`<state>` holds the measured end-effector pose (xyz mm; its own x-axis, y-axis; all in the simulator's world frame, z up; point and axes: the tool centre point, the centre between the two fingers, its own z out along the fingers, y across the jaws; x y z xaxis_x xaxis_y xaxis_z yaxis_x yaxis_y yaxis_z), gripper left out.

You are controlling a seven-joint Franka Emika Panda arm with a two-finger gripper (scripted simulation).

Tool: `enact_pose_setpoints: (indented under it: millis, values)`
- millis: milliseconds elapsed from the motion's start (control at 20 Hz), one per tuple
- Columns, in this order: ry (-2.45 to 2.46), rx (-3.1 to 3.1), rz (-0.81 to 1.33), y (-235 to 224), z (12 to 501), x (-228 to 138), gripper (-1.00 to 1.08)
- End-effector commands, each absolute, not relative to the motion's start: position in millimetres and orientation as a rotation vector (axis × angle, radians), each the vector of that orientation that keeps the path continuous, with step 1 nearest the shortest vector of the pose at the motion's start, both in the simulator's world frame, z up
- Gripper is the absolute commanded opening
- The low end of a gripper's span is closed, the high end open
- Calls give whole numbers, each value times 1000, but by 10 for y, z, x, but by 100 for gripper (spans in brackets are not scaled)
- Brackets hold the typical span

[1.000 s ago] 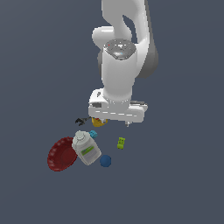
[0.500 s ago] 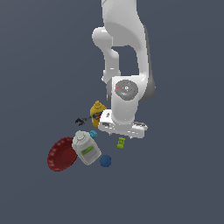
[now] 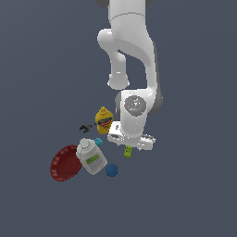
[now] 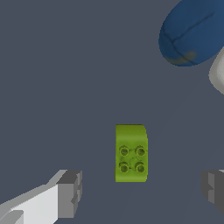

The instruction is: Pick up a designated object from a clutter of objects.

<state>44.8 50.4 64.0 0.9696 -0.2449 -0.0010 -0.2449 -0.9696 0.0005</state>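
While the gripper (image 4: pixel 139 188) is hanging wide open, grasping nothing, the lime-green brick (image 4: pixel 131 152) is lying on the floor between its fingertips, slightly off-centre. Farther out, at about one o'clock from it, the blue ball (image 4: pixel 195 30) is sitting; a skewed closing risks pushing the brick sideways.

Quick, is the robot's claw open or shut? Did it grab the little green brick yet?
Gripper: open, jaws either side of the green brick, holding nothing yet.

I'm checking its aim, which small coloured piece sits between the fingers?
The lime-green studded brick, lying between the open fingers; the blue ball lies off to one side.
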Motion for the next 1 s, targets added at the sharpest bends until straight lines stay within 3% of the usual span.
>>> enact_pose_setpoints:
  millis: [0, 900, 950]
  values:
    - [-388, 3117, -2, 504, 639, 448, 100]
    - [-391, 3117, 0, 506, 124, 447, 100]
    - [-391, 3117, 0, 506, 124, 447, -100]
